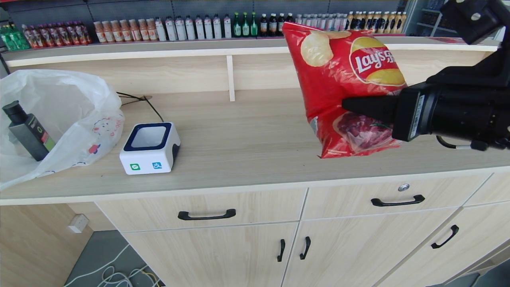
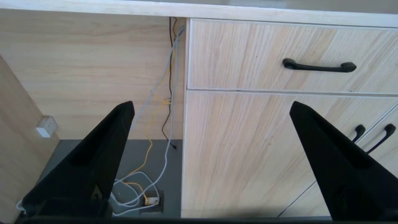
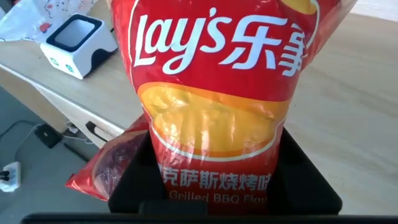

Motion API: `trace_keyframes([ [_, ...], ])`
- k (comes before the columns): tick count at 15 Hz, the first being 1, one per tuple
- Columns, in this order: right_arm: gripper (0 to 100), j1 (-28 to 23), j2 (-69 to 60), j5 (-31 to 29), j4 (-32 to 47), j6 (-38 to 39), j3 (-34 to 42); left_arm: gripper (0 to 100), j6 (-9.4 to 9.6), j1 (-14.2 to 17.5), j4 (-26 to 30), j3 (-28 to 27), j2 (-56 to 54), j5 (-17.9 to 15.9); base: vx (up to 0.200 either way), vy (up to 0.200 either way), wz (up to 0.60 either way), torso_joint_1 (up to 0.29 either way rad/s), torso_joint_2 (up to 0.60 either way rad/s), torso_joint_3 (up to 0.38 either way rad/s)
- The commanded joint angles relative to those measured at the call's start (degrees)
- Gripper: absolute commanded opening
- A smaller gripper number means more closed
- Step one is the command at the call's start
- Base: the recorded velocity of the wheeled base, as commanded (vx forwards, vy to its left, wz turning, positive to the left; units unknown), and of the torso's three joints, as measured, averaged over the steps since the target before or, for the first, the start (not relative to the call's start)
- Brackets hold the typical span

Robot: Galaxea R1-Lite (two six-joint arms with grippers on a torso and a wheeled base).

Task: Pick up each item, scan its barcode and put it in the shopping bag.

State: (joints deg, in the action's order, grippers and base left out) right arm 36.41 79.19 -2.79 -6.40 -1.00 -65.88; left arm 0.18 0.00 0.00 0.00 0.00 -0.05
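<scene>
One item, the red chip bag point(image 1: 342, 83), is in hand: your right gripper point(image 1: 350, 107) is closed across its lower half, fingers pressing front and back, and holds it over the right part of the table point(image 1: 247, 131), near the front edge. Its bottom corner is clear of the wood. The long axis runs nearly vertical, the top leaning slightly toward your left; the printed front faces you, so any barcode is presumably on the far side, which is hidden. By this reading the pick-up is done and the scan is pending. The scanner point(image 1: 150, 148) sits well to the left with its window facing up, and beyond it the shopping bag point(image 1: 59, 103) lies open with a dark bottle point(image 1: 28, 131) already inside. Your next move likely calls for carrying the bag leftward and tipping it flat so the hidden face looks down onto the window. Your left gripper point(image 2: 211, 107) hangs wide open and empty in front of the table edge, facing the cabinet drawers point(image 2: 280, 62)
</scene>
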Motion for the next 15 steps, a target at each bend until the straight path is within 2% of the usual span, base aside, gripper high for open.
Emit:
trace_keyframes([
  [1,0,-0.03,-7.21,2.53,-1.16,4.69,4.71,100,-0.01,0.0,0.0,0.0,0.0,0.05,0.0,0.0,0.0,0.0,0.0,0.0],
  [5,0,-2.49,-13.27,12.9,-7.84,6.98,14.37,100,-0.01,0.0,0.0,0.0,0.0,-0.04,0.0,0.0,0.0,0.0,0.0,0.0],
  [6,0,-2.49,-13.36,13.07,-8.1,7.06,14.64,100,-0.01,0.0,0.0,0.0,0.0,0.05,0.0,0.0,0.0,0.0,0.0,0.0],
  [7,0,-2.93,-13.8,15.62,-15.66,9.88,20.09,100,-0.01,0.0,0.0,0.0,0.0,-0.04,0.0,0.0,0.0,0.0,0.0,0.0],
  [11,0,-3.01,-10.9,25.56,-34.47,22.44,29.49,100,-0.01,0.0,0.0,0.0,0.0,-0.04,0.0,0.0,0.0,0.0,0.0,0.0],
  [12,0,-3.01,-10.9,26.87,-37.02,23.85,31.25,100,-0.01,0.0,0.0,0.0,0.0,-0.04,0.0,0.0,0.0,0.0,0.0,0.0],
  [13,0,-3.01,-10.81,29.51,-43.52,27.19,36.43,100,-0.01,0.0,0.0,0.0,0.0,-0.04,0.0,0.0,0.0,0.0,0.0,0.0],
  [15,0,-3.01,-9.84,30.65,-51.08,30.71,42.15,100,-0.01,0.0,0.0,0.0,0.0,0.05,0.0,0.0,0.0,0.0,0.0,0.0],
])
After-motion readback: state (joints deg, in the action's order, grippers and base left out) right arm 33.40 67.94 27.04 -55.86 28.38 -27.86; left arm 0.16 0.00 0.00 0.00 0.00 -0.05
